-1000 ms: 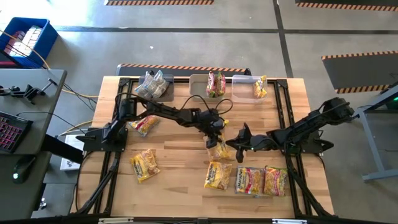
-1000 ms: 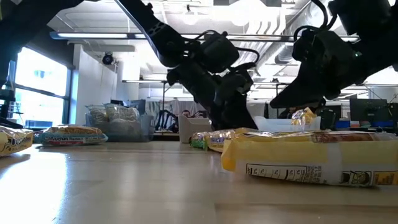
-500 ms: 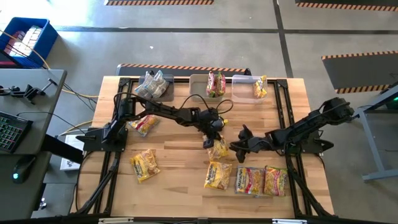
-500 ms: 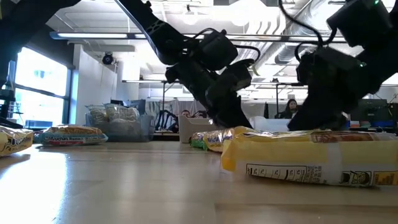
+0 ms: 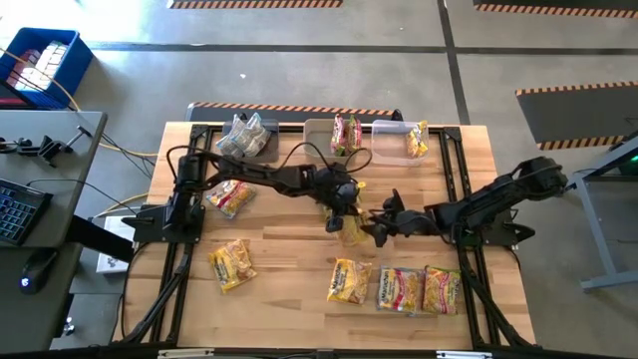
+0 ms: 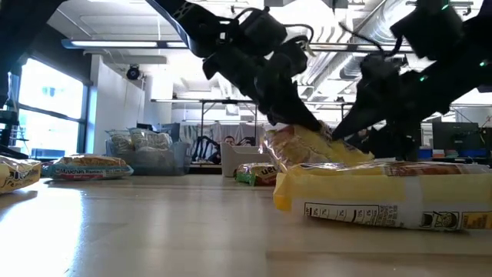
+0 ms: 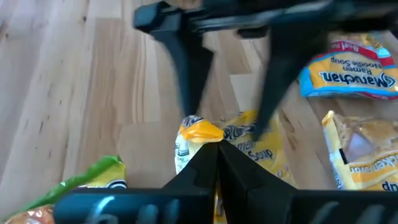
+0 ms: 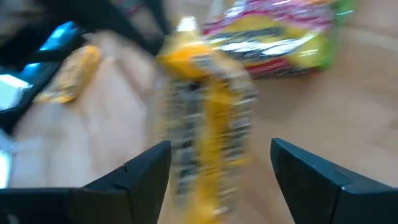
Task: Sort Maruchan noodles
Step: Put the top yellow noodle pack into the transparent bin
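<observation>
My left gripper (image 5: 342, 211) is shut on a yellow Maruchan noodle packet (image 5: 351, 232) at mid-table. My right gripper (image 5: 371, 227) stands open just right of it, one finger on either side of the packet (image 8: 205, 106) without touching. More yellow packets lie flat on the table: two at the left (image 5: 231, 197) (image 5: 231, 264) and three along the near right (image 5: 349, 281) (image 5: 399, 289) (image 5: 441, 289). My left gripper pinches the packet's crimped upper end (image 7: 199, 132) between its two shut fingers (image 7: 205, 168). The fingers slant down from the table's left. The packet (image 6: 307, 146) hangs tilted below them; its lower end is hidden behind a nearer packet (image 6: 384, 196).
Three bins stand along the far edge: one with silvery packets (image 5: 244, 135), one with two red-and-green packets (image 5: 344, 135), one with a yellow packet (image 5: 407, 140). The table's near left corner is bare wood.
My left gripper has shut on the yellow packet and risen with it, lifting and tilting the packet. My right gripper has opened and rolled its wrist, staying beside the packet.
</observation>
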### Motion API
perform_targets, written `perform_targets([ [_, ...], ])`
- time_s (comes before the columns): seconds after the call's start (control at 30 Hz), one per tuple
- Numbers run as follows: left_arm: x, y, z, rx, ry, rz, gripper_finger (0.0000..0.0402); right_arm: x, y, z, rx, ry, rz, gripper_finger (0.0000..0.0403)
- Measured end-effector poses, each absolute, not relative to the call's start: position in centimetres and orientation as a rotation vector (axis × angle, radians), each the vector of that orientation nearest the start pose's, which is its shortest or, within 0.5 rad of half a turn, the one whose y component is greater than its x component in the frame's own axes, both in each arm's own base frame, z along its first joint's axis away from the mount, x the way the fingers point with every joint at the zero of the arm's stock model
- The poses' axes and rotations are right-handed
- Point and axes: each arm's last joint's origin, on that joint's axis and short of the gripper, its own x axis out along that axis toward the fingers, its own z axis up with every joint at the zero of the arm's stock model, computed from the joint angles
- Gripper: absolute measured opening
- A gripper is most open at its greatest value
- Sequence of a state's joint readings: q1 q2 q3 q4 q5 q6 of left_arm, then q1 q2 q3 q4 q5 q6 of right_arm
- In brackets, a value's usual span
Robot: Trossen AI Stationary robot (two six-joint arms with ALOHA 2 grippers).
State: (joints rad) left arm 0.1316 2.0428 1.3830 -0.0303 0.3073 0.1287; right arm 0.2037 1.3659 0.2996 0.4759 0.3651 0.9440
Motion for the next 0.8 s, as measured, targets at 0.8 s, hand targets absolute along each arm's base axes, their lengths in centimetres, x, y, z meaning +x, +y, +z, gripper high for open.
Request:
perform_targets([
  [0.8, 44.1, 5.6, 18.3, -0.031, 0.623, -0.187, 0.0000, 23.0, 1.5, 11.8, 0.648, 0.395, -0.296, 0.0259],
])
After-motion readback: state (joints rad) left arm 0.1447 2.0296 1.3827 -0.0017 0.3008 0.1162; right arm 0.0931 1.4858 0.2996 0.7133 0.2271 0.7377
